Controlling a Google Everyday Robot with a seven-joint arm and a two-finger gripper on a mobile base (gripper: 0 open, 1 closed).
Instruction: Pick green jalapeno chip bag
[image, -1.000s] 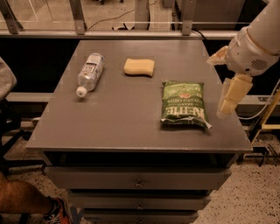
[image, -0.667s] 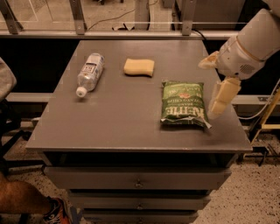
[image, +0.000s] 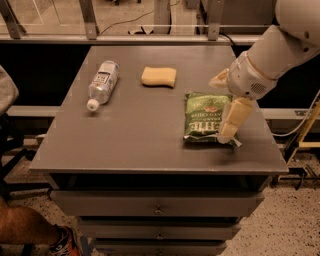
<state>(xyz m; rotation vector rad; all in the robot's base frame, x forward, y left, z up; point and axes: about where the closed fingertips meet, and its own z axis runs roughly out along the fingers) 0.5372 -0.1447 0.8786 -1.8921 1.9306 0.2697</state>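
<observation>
The green jalapeno chip bag (image: 205, 117) lies flat on the grey table (image: 140, 135), right of centre, its white lettering facing the front edge. My gripper (image: 220, 109) hangs over the bag's right edge at the end of the white arm that comes in from the upper right. It is open. One cream finger (image: 233, 120) reaches down along the bag's right side to its near corner. The other finger (image: 219, 80) sits just beyond the bag's far right corner. Nothing is held.
A clear water bottle (image: 102, 83) lies on its side at the table's left. A yellow sponge (image: 159, 76) lies at the back centre. The table's right edge is close to the gripper. Drawers sit below the tabletop. A chair is at the far left.
The gripper has moved left and down, from beside the table's right edge to over the chip bag's right side. The bag, bottle and sponge have not moved.
</observation>
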